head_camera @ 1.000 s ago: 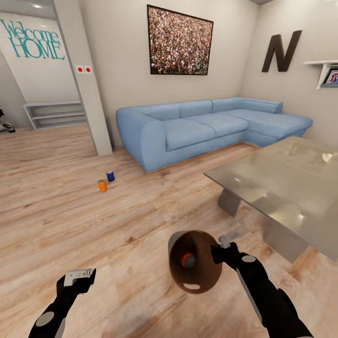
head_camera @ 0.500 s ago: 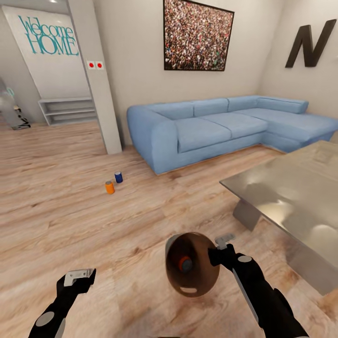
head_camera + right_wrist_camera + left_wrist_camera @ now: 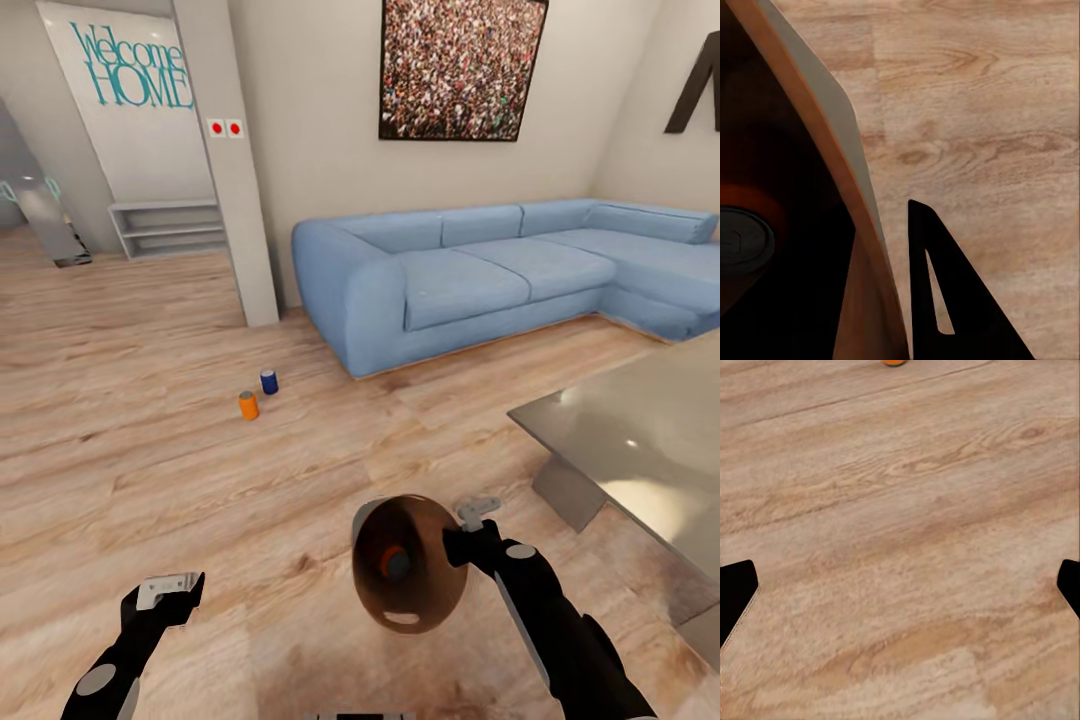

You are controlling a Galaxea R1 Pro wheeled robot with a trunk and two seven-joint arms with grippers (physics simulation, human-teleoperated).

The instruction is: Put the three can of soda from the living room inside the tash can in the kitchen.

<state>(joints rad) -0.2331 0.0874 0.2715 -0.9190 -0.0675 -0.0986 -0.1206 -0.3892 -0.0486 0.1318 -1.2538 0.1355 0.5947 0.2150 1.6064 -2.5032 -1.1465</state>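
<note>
Head view: the camera has swung left, so sofa (image 3: 480, 270) and counter (image 3: 640, 440) slide right; two cans (image 3: 249, 405) stand on the floor ahead. Right tool (image 3: 462, 535) grips the bin (image 3: 408, 575), one orange can (image 3: 398, 563) inside. Left wrist view: left tool (image 3: 900, 585) gapes, empty. Right wrist view: bin rim (image 3: 832, 150) pinched.

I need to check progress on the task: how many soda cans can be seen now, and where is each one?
3. An orange can and a dark blue can stand close together on the wooden floor, left of the sofa. Another orange can lies inside the trash can held by the right gripper.
</note>
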